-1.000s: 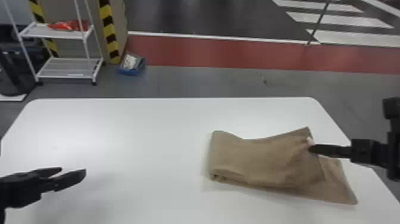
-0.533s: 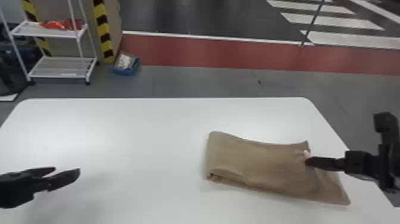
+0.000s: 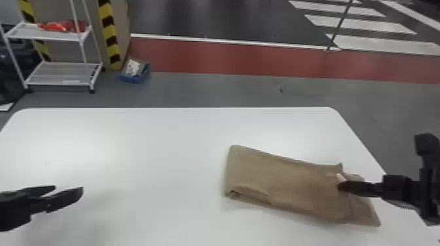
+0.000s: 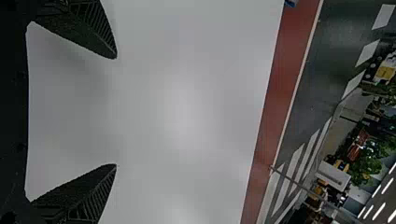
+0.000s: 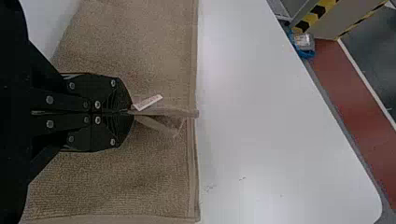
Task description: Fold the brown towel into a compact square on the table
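"Head view, then: where was the towel?"

"On the table, a long strip, a layer sticking out at its right end. The right claw was shut on a pinched ridge of it near that end, by the tag."

"And the left claw?"

"Wide open, empty, well off to the towel's left."

"Which step was that?"

"Finishing the lengthwise fold, I judged. Next wanted that end drawn out, laid flat over the layer below, then released; the loose layer could have lagged."

"Any containers?"

"A blue box on the floor, beyond the towel and to its left, with something pale in it."
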### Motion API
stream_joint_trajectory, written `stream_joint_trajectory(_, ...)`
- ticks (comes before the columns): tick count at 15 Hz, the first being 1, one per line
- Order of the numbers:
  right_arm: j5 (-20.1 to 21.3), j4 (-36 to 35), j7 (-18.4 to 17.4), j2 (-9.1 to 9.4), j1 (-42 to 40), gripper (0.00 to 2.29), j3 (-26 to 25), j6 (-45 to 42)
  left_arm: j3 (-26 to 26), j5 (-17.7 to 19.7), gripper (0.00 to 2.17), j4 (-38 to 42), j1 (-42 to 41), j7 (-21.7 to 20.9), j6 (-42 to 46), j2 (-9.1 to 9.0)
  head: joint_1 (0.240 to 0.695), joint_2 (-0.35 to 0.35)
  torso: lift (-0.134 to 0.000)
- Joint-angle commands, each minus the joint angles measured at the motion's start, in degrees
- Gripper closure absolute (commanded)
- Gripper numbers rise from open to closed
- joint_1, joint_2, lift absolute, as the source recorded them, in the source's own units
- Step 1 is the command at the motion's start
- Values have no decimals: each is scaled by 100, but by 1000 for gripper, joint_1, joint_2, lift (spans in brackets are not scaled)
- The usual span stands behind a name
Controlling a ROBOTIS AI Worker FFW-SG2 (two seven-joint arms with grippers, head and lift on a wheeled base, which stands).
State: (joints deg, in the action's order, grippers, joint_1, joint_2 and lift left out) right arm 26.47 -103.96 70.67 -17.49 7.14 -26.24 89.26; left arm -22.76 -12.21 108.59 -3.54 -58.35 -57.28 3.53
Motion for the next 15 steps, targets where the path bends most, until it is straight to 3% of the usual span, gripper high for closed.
stream_joint_trajectory(1,-2,60,-10,8,112,1511,-4,82,26,-10,46,13,-15,8,1,-28,695,-170,-124)
stream_joint_trajectory(3,-116,-634,272,-80,42,1511,-180,82,26,-27,46,31,-24,8,-34,-28,695,-173,-124)
stream_joint_trajectory(5,-644,-959,368,-414,-292,1511,-786,82,-18,-27,46,31,-24,8,-34,-19,695,-169,-124)
stream_joint_trajectory(6,-556,-704,342,-370,-433,1511,-725,82,-27,-19,46,22,-24,8,-17,-1,695,-182,-124)
stream_joint_trajectory(7,-380,-370,298,-211,-441,1511,-681,82,-18,-19,46,22,-24,17,-17,-10,695,-197,-124)
stream_joint_trajectory(10,-371,131,113,-203,-195,1511,-681,82,26,-27,46,31,-24,17,-17,-37,695,-218,-124)
stream_joint_trajectory(13,-380,113,87,-176,-81,1511,-593,82,79,-27,46,31,-24,43,-34,-37,695,-228,-124)
stream_joint_trajectory(15,-406,-344,210,-220,16,1511,-663,82,70,-36,46,31,-24,43,-34,-28,695,-225,-124)
